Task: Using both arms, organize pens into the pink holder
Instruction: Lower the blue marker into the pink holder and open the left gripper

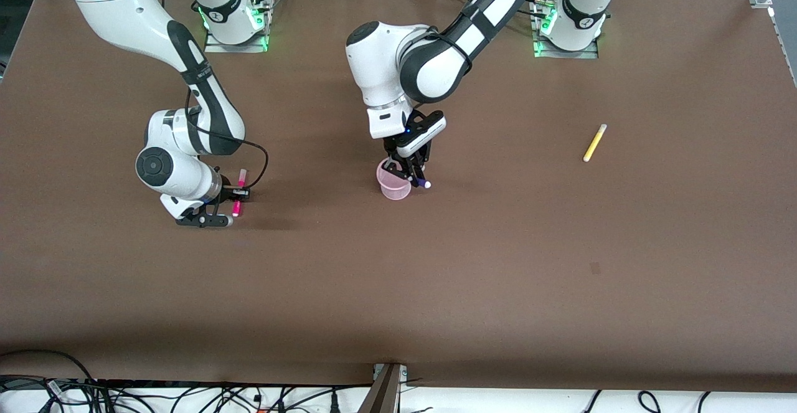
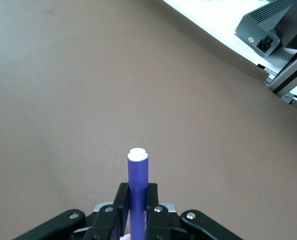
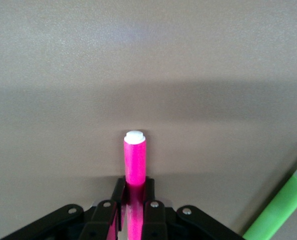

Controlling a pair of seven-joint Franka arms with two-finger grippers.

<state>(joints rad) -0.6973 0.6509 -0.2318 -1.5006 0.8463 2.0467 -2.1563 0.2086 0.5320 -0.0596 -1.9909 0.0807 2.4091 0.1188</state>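
My left gripper [image 1: 412, 175] is shut on the dark purple pen [image 1: 422, 182] and holds it tilted over the rim of the pink holder [image 1: 392, 189], mid-table. In the left wrist view the purple pen [image 2: 137, 175] sticks out between the shut fingers of my left gripper [image 2: 137, 200]. My right gripper [image 1: 240, 194] is low at the table toward the right arm's end, shut on the magenta pen [image 1: 241, 178]. In the right wrist view my right gripper [image 3: 134, 197] holds the magenta pen [image 3: 135, 160], and the green pen [image 3: 281, 210] lies on the table beside it. The yellow pen [image 1: 594, 142] lies toward the left arm's end.
The brown table [image 1: 498, 276] spreads wide around the holder. The arm bases [image 1: 570, 23] stand along the edge farthest from the front camera. Cables [image 1: 187, 394] run along the nearest edge. A grey box [image 2: 273, 30] sits off the table.
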